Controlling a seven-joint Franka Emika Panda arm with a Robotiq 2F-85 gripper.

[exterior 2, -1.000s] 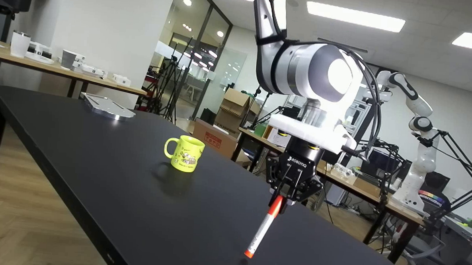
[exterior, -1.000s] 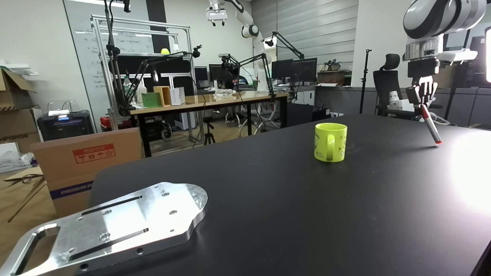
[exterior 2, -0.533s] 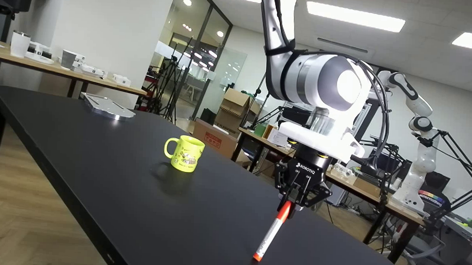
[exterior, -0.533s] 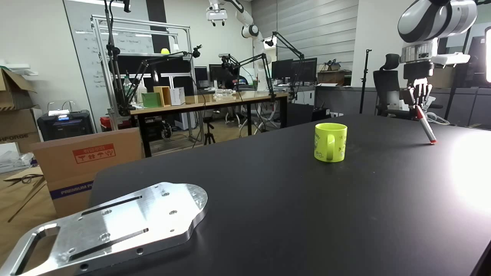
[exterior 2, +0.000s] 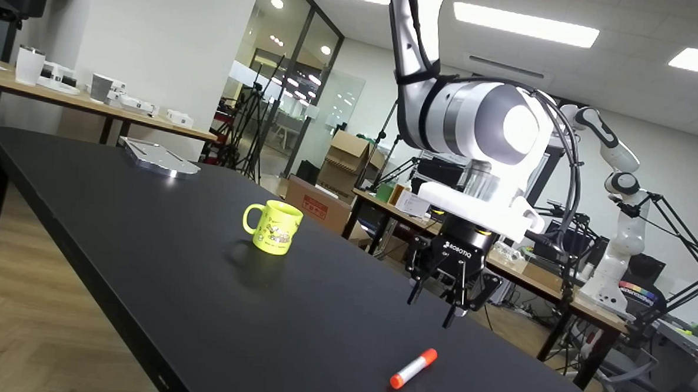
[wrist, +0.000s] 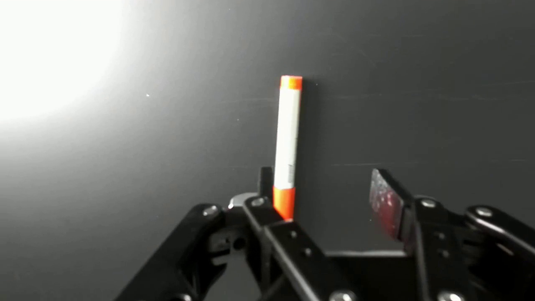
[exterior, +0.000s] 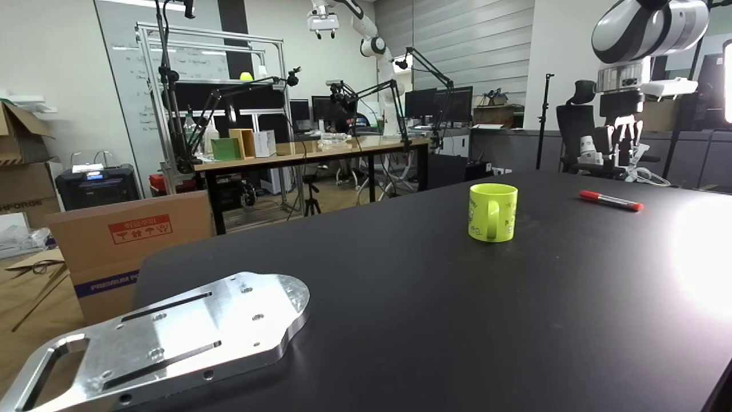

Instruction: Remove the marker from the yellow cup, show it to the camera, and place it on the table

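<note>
Well apart from the marker [exterior 2: 413, 368] lying on the table [exterior 2: 296, 323], the yellow cup [exterior 2: 276, 228] stands in both exterior views. In the wrist view, my gripper [wrist: 321, 179] has its jaws apart, one partly hiding the marker.

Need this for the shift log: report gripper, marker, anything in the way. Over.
Gripper open, holding nothing. Marker lying on table, outside the cup. No obstruction seen between gripper and marker.

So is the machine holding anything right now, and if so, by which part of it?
Nothing is held: the tool is open, and the marker lies on the table, apart from the tool in both exterior views.
</note>
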